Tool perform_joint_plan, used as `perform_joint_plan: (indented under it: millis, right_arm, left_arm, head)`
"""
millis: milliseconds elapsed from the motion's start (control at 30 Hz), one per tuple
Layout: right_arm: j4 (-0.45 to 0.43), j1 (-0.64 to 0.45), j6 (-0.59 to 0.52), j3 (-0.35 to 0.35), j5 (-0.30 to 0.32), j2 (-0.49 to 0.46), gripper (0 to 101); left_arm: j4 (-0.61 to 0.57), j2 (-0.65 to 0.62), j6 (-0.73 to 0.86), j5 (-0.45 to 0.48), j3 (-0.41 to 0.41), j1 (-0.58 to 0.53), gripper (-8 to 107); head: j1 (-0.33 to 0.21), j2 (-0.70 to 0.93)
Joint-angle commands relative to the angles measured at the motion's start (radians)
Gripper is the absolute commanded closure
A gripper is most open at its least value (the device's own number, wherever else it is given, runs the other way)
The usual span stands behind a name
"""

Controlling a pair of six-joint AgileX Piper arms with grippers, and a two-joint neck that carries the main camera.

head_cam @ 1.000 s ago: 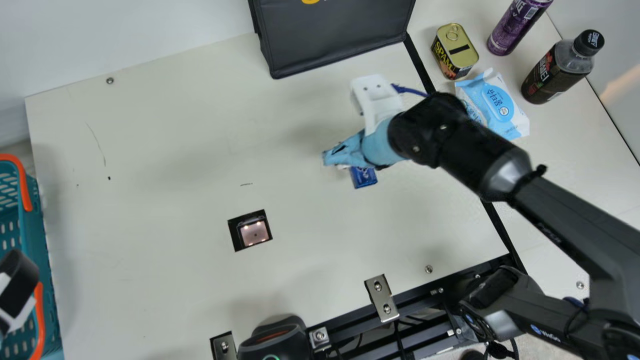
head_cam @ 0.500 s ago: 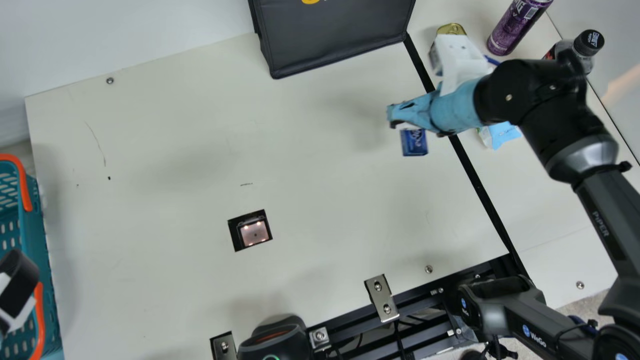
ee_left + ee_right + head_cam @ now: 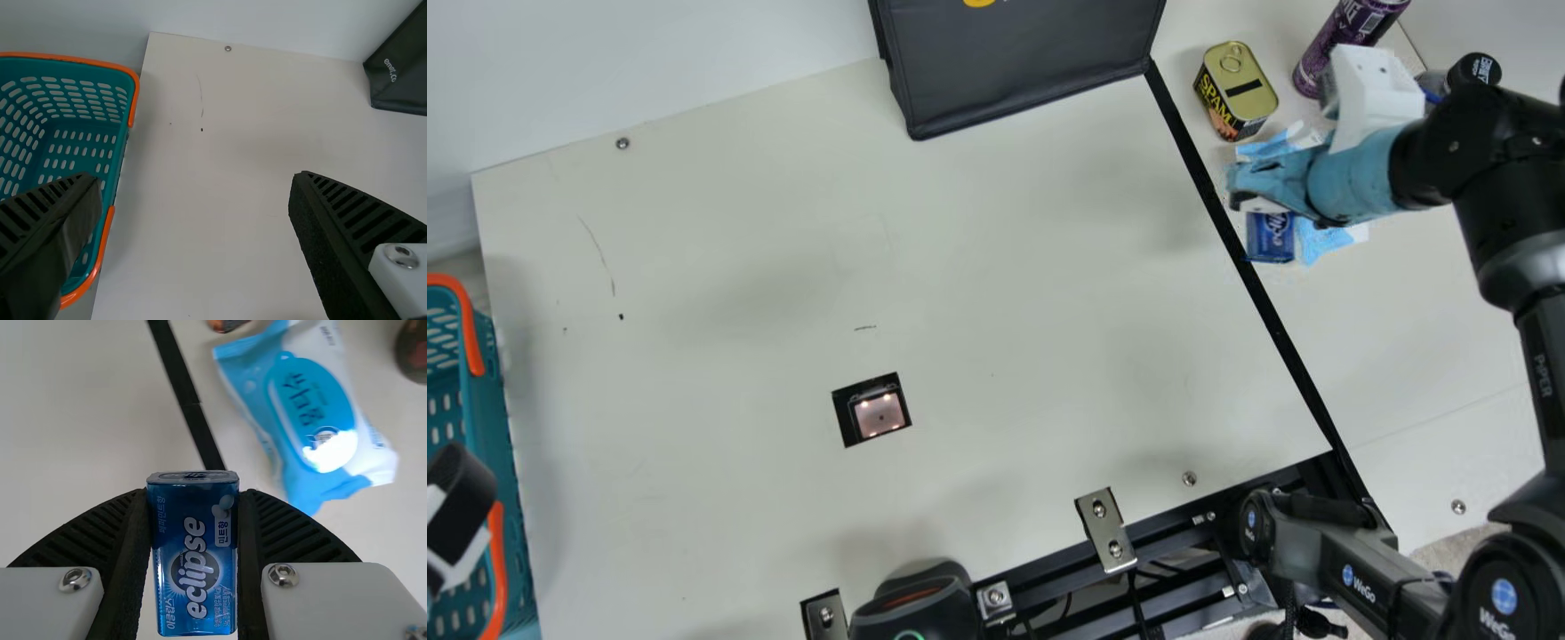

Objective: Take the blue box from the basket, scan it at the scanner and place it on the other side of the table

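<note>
In the main view, my right gripper (image 3: 1252,190) is above the black strip at the table's right, with the blue box (image 3: 1270,238) below its fingertips. The right wrist view shows the blue box (image 3: 195,560) pinched upright between both ribbed fingers of my right gripper (image 3: 193,513). Part of my left gripper (image 3: 461,511) shows at the main view's left edge, over the teal basket (image 3: 503,427). In the left wrist view, my left gripper (image 3: 193,180) stands open, one finger overlapping the basket (image 3: 119,160). The scanner window (image 3: 880,415) lies in the table (image 3: 738,267).
Beyond the black strip (image 3: 1276,329) are a spam can (image 3: 1238,93), a wipes pack (image 3: 1325,242), a purple can (image 3: 1352,40) and a dark-capped bottle (image 3: 1474,69), partly behind my right arm. A black bag (image 3: 1023,62) stands at the back; a black device (image 3: 914,609) is at the front.
My right gripper has carried the blue box rightward and toward the back, from the middle of the table to the black strip near the wipes pack. The left arm has kept still.
</note>
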Motion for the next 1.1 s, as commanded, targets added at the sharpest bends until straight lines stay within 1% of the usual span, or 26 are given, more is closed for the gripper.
perform_joint_plan:
  millis: [0, 267, 467, 700, 900, 1067]
  right_arm:
    - [-0.006, -0.048, -0.035, 0.004, -0.009, 0.001, 101]
    - [-0.028, -0.151, -0.173, 0.033, -0.047, -0.003, 101]
    - [-0.021, -0.217, -0.312, 0.066, -0.078, -0.013, 101]
    - [0.021, -0.286, -0.510, 0.105, -0.096, -0.035, 101]
    - [0.069, -0.347, -0.690, 0.144, -0.099, -0.051, 101]
    - [0.108, -0.395, -0.816, 0.178, -0.098, -0.059, 101]
  left_arm:
    - [0.000, 0.000, 0.000, 0.000, 0.000, 0.000, 9]
    - [0.000, 0.000, 0.000, 0.000, 0.000, 0.000, 9]
    - [0.000, 0.000, 0.000, 0.000, 0.000, 0.000, 9]
    - [0.000, 0.000, 0.000, 0.000, 0.000, 0.000, 9]
    - [0.000, 0.000, 0.000, 0.000, 0.000, 0.000, 9]
    - [0.000, 0.000, 0.000, 0.000, 0.000, 0.000, 9]
  head:
    - [-0.029, -0.002]
    - [-0.029, -0.002]
    - [-0.029, -0.002]
    - [-0.029, -0.002]
    - [-0.029, -0.002]
    - [-0.029, -0.002]
